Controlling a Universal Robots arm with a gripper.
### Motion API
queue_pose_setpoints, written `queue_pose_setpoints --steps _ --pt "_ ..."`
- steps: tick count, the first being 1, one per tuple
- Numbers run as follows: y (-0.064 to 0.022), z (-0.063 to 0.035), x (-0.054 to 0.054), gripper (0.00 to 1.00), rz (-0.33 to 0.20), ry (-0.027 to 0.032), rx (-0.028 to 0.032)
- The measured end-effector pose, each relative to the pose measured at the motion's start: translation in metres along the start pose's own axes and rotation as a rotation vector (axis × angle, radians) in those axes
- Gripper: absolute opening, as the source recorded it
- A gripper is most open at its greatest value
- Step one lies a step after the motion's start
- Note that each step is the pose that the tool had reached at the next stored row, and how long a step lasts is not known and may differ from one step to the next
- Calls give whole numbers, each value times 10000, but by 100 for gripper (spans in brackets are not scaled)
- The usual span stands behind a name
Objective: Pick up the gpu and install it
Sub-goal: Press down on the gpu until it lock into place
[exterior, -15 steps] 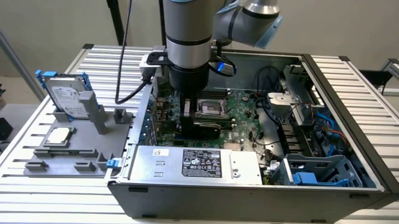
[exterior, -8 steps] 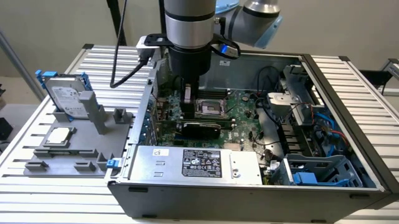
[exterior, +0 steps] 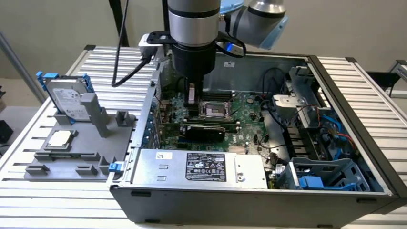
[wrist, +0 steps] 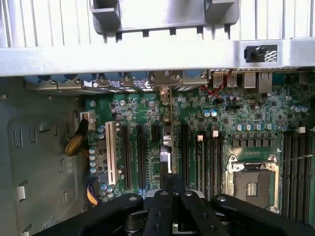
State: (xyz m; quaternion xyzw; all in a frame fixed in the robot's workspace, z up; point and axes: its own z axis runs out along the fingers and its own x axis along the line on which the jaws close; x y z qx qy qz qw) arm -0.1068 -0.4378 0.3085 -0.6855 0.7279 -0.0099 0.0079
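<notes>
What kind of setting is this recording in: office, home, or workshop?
Most likely a robotics lab or assembly test bench. An open computer case lies on a ribbed aluminium table, a grey fixture holds a hard drive, and the robot's claw hangs over the motherboard.

Arm (exterior: 190,33) above the open computer case (exterior: 254,191), gpu (exterior: 205,131) upright on the motherboard (exterior: 245,107).
</notes>
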Motion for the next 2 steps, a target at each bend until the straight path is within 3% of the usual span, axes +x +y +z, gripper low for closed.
queue_pose_setpoints --steps 2 --pt "0 0 0 11 0 -1 0"
